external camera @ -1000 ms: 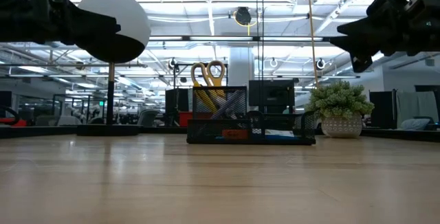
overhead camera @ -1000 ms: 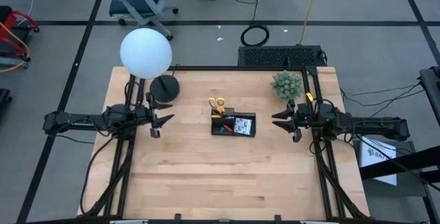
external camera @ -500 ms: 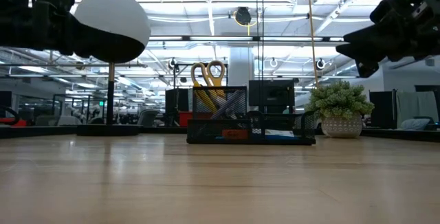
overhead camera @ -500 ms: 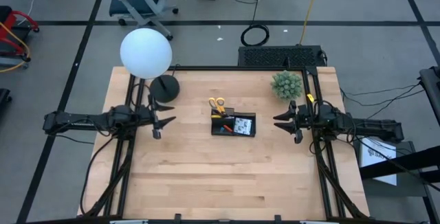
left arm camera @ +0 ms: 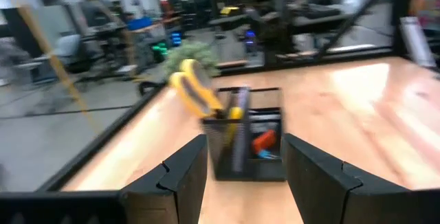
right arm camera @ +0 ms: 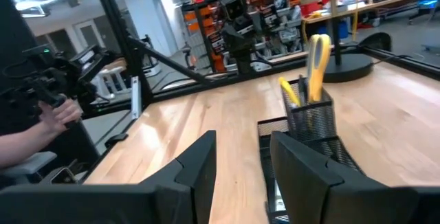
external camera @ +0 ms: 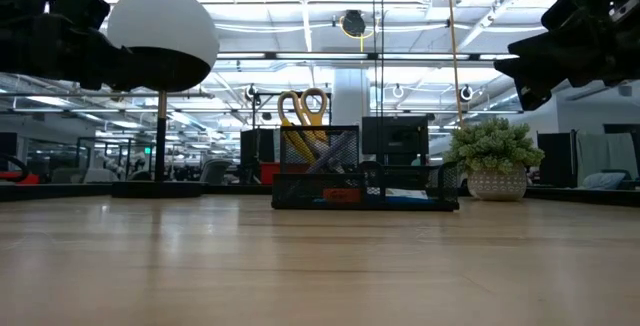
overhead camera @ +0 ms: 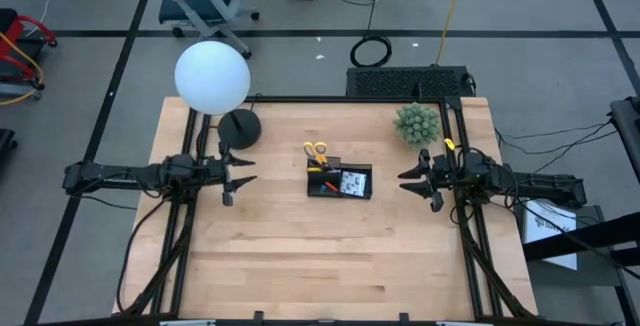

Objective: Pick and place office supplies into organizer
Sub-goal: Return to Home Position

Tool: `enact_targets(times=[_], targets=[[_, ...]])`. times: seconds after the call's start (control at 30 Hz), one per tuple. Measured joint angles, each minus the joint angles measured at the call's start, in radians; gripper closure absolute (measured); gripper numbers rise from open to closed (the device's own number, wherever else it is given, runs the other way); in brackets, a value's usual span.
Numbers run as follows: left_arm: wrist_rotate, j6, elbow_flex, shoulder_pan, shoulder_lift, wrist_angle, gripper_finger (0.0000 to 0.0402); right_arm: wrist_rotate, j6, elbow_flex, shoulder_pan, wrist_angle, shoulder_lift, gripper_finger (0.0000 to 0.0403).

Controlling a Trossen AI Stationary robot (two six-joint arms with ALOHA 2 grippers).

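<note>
Broadly, we read this as the close of the job. The table [overhead camera: 330, 266] carries no loose supplies that we can make out, and both arms lie low across its side edges. The left arm [overhead camera: 120, 177] reaches in over the left edge. Its left gripper [overhead camera: 244, 173] is spread, holds nothing and points at the organizer. The right arm [overhead camera: 530, 182] comes in over the right edge, and the right gripper [overhead camera: 404, 180] is likewise spread and empty. We judge they are held apart like this to leave the middle free.

The globe lamp [overhead camera: 212, 76] stands near the far left corner, and its round base [overhead camera: 240, 126] is close to the left gripper. The spiky plant [overhead camera: 416, 123] sits near the far right corner, close to the right gripper. Those two are what either arm must mind when drawing away, while the near half of the table is open wood.

The organizer [overhead camera: 340, 181] stands between the grippers, nearer the far edge than the near one. Yellow-handled scissors [overhead camera: 316, 152] stand in its taller compartment beside a yellow pen [right arm camera: 289, 92]. A small red piece [overhead camera: 328, 185] lies low inside, though we cannot tell in which compartment.
</note>
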Motion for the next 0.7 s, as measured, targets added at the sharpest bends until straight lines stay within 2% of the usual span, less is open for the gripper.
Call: enact_targets(times=[0.1, 0.2, 0.43, 0.7], targets=[[0.031, 0.015, 0.0, -0.026, 0.0, -0.012, 0.0211, -0.002, 0.0, 0.0, 0.0, 0.0, 0.0, 0.0273], [0.008, 0.016, 0.0, -0.049, 0.0, -0.034, 0.021, -0.002, -0.003, 0.0, 0.0, 0.0, 0.001, 0.0273], [-0.031, 0.006, 0.096, -0.096, 0.0, -0.259, 0.021, -0.027, -0.007, 0.0, 0.0, 0.001, 0.001, 0.0273], [-0.037, 0.026, 0.112, -0.144, 0.0, -0.246, 0.021, -0.027, -0.015, 0.0, 0.0, 0.001, 0.001, 0.0273]])
